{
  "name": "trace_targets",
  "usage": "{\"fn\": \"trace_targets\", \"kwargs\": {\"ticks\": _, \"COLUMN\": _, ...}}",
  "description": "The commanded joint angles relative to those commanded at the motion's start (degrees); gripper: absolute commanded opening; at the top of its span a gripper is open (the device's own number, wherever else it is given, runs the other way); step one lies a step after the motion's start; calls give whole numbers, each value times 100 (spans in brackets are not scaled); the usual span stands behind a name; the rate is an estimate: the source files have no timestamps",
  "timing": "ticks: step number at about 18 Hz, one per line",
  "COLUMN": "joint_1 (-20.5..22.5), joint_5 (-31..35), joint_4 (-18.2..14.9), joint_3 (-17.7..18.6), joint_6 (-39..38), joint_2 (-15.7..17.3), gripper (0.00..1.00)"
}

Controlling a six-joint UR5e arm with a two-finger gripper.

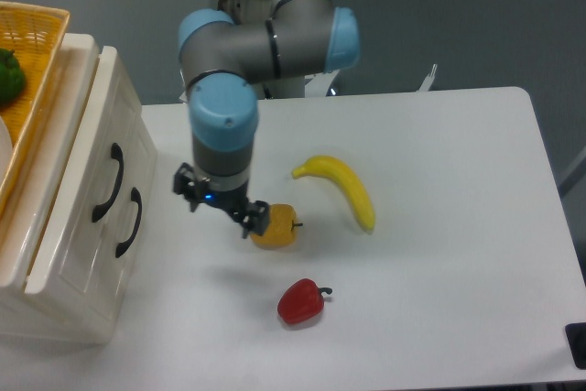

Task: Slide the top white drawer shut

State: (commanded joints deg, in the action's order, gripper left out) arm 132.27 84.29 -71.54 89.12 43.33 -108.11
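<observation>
The top white drawer (96,167) sits pushed in, its front level with the cabinet face, and its black curved handle (108,181) is the upper of the two. My gripper (222,206) hangs well to the right of the cabinet, over the table and just left of a yellow pepper (276,226). It touches neither the drawer nor its handle. I see it from above: the blue wrist covers the fingertips and only black finger parts stick out on either side. Nothing shows between them.
The lower drawer's handle (129,222) is just below the upper one. A woven yellow basket (37,38) with a green vegetable (7,75) rests on the cabinet top. A banana (341,188) and a red pepper (301,301) lie on the white table (458,226).
</observation>
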Motion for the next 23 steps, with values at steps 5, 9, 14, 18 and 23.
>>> {"fn": "trace_targets", "kwargs": {"ticks": 5, "joint_1": 536, "joint_5": 166, "joint_4": 0, "joint_3": -44, "joint_6": 53, "joint_2": -44, "gripper": 100}}
{"fn": "trace_targets", "kwargs": {"ticks": 9, "joint_1": 817, "joint_5": 894, "joint_4": -17, "joint_3": -9, "joint_6": 709, "joint_2": -62, "gripper": 100}}
{"fn": "trace_targets", "kwargs": {"ticks": 14, "joint_1": 1239, "joint_5": 1081, "joint_4": 9, "joint_3": 0, "joint_6": 2099, "joint_2": -79, "gripper": 100}}
{"fn": "trace_targets", "kwargs": {"ticks": 18, "joint_1": 1757, "joint_5": 1090, "joint_4": 9, "joint_3": 0, "joint_6": 2820, "joint_2": -132, "gripper": 100}}
{"fn": "trace_targets", "kwargs": {"ticks": 23, "joint_1": 2215, "joint_5": 1125, "joint_4": 9, "joint_3": -35, "joint_6": 2944, "joint_2": -158, "gripper": 100}}
